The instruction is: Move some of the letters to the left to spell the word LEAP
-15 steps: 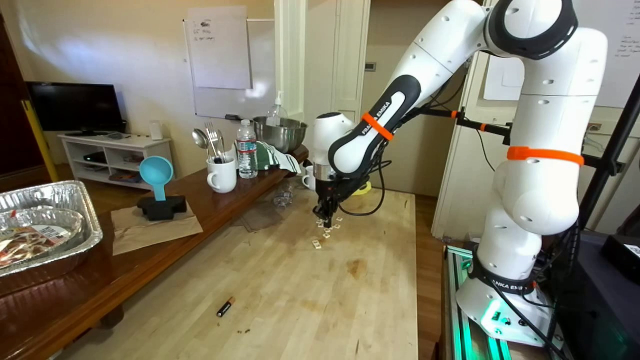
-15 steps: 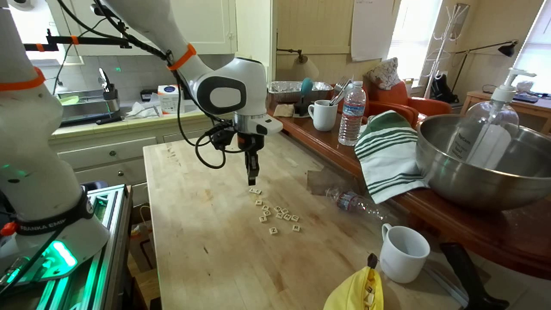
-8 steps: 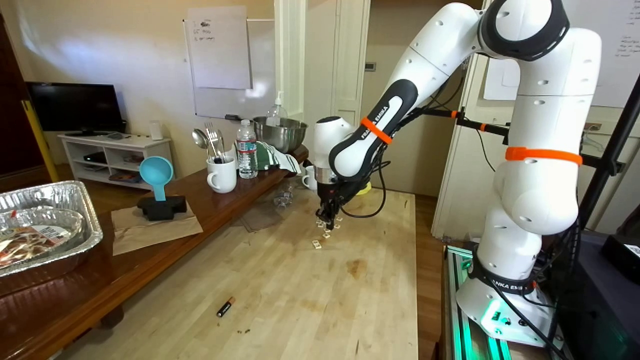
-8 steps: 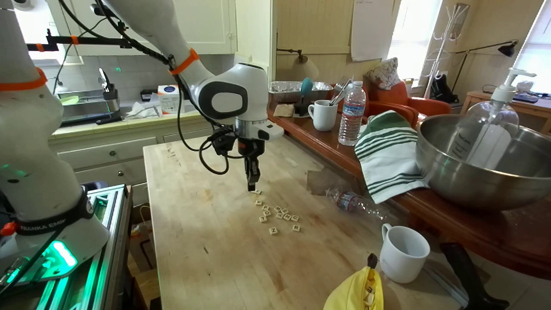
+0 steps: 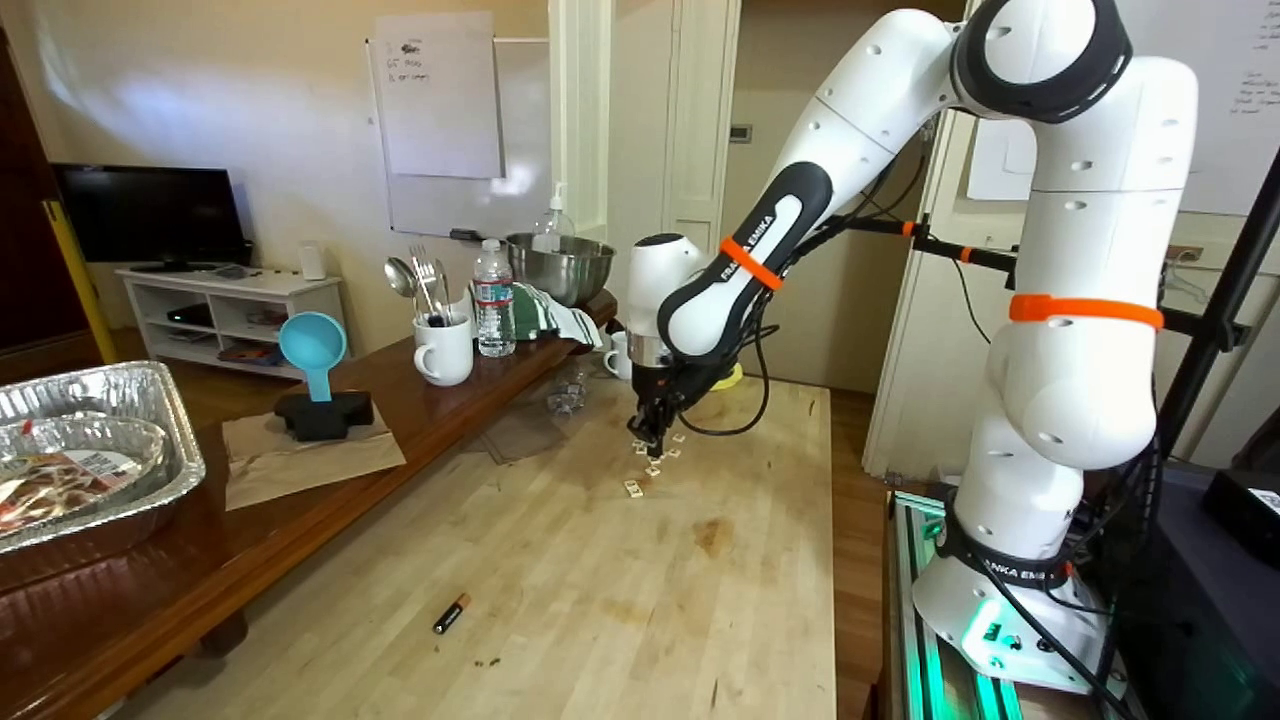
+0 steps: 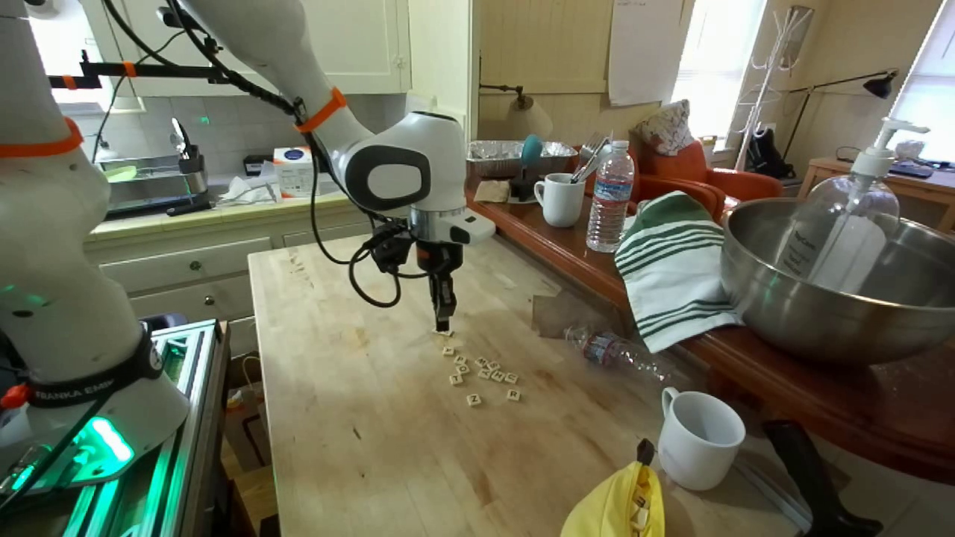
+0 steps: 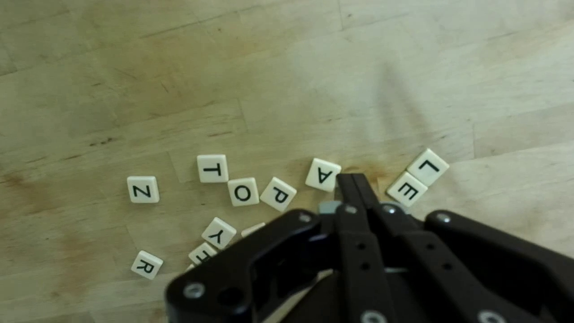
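The letters are small pale square tiles lying flat on the wooden table. In the wrist view the L tile point(image 7: 428, 167) and the E tile point(image 7: 407, 189) touch side by side, right of my gripper point(image 7: 351, 176). The A tile point(image 7: 323, 174) lies just left of the fingertips. The P tile point(image 7: 278, 194) is further left, beside the O tile point(image 7: 243, 192). My gripper's fingers are together with nothing visible between them. In both exterior views the gripper point(image 5: 655, 452) point(image 6: 443, 328) points down, low over the tiles; in an exterior view it partly hides the L and E pair point(image 6: 447, 333).
Other tiles lie left in the wrist view: T point(image 7: 212, 168), Z point(image 7: 143, 189), Y point(image 7: 219, 233) and R point(image 7: 147, 264). A yellow pouch point(image 6: 608, 500), a white mug point(image 6: 700, 440) and a lying plastic bottle point(image 6: 615, 354) are on the table. A battery point(image 5: 451, 613) lies nearer an exterior camera.
My gripper has come down closer to the table, then shifted slightly sideways, leftward in one exterior view and rightward in another. The tiles show no visible movement.
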`<move>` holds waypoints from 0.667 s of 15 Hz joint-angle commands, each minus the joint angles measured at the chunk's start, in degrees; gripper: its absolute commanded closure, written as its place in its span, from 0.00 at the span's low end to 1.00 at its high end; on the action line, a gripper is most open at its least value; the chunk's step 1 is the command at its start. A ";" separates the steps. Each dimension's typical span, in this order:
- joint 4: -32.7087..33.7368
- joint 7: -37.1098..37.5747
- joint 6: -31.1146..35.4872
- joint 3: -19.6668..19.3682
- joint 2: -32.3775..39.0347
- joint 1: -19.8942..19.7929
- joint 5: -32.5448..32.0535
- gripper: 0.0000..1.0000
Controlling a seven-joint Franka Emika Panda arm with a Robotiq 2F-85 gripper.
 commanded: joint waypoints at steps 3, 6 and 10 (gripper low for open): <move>0.92 -1.09 7.91 -1.16 4.97 -0.86 0.98 1.00; 1.21 -1.00 9.74 -1.55 6.59 -0.80 1.25 1.00; 1.07 -1.09 10.16 -1.73 7.17 -0.64 1.78 1.00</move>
